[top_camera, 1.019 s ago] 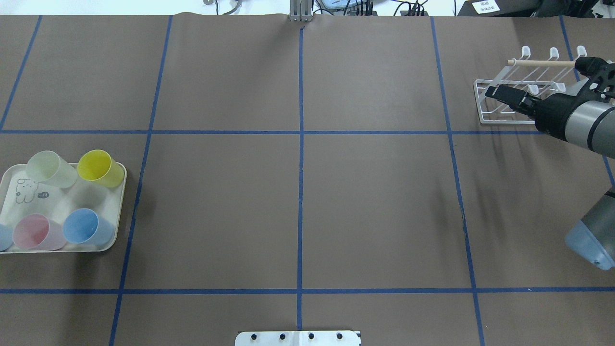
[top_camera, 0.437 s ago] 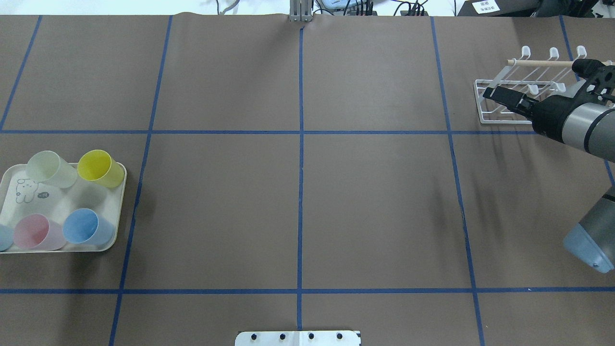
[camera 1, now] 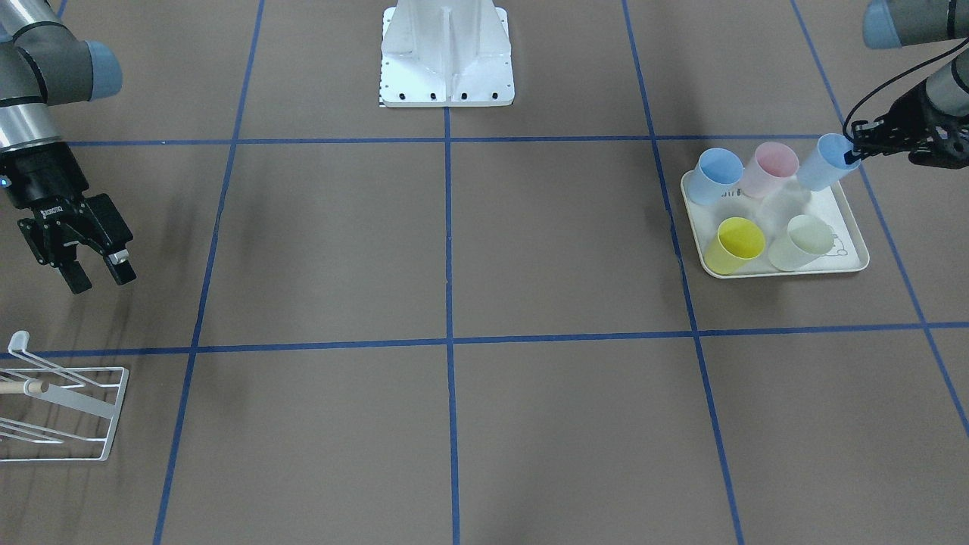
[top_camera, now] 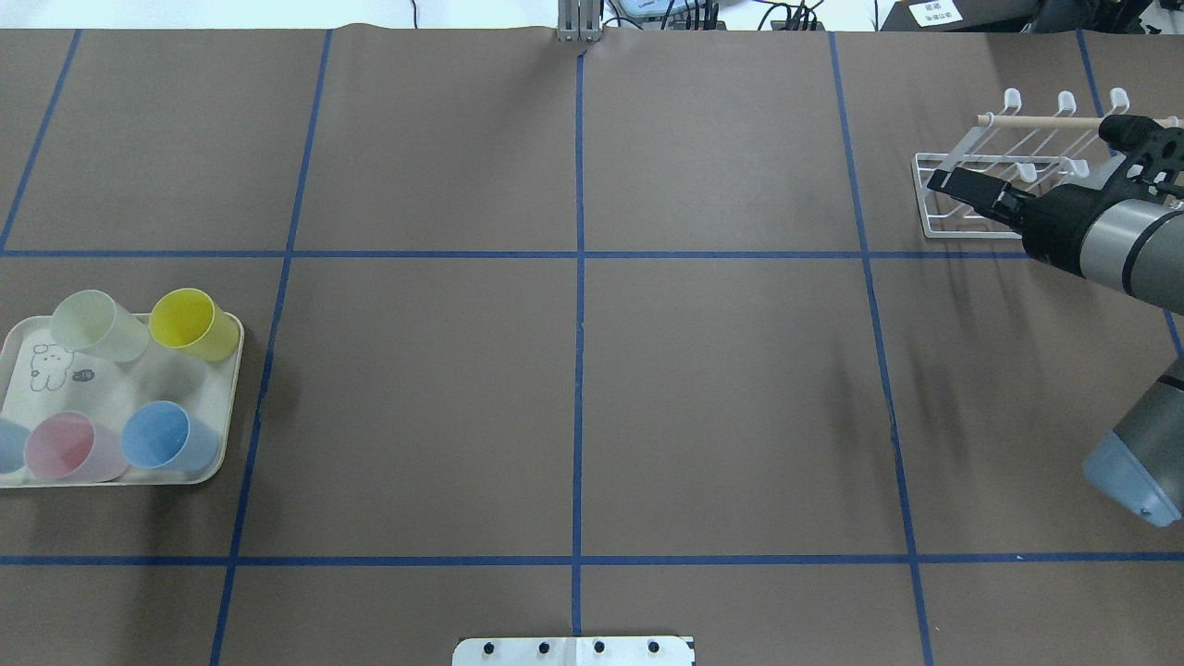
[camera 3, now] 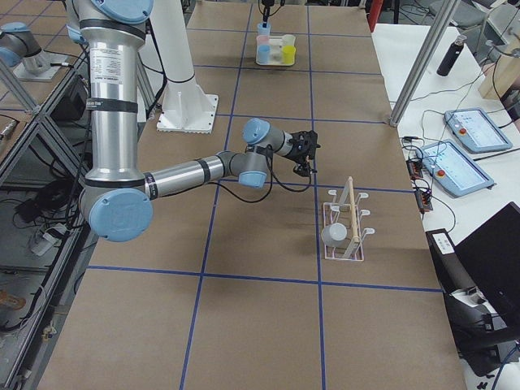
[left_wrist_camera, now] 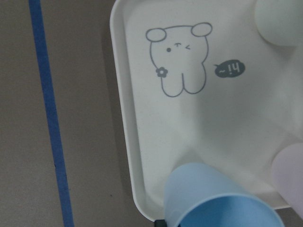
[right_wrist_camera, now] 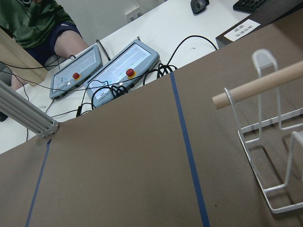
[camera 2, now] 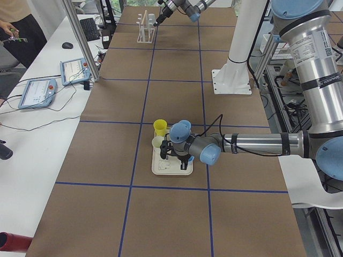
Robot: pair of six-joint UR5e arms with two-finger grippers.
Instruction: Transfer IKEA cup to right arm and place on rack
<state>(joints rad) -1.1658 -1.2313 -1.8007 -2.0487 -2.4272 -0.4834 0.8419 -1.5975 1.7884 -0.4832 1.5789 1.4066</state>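
Over the tray [camera 1: 787,274], left tool [camera 1: 855,150] seemingly grips blue cup [camera 1: 819,169].

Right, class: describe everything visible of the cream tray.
The tray is cream, rectangular, with rounded corners and a low raised rim; it looks like plastic. Inside is a line drawing of a small animal and a dark speech bubble. It lies flat on the brown table cover, on the robot's left. A yellow cup, a pale green cup, a pink cup and a blue cup stand in it. The left end effector holds a light-blue cup tilted over one corner; contact there is unclear.
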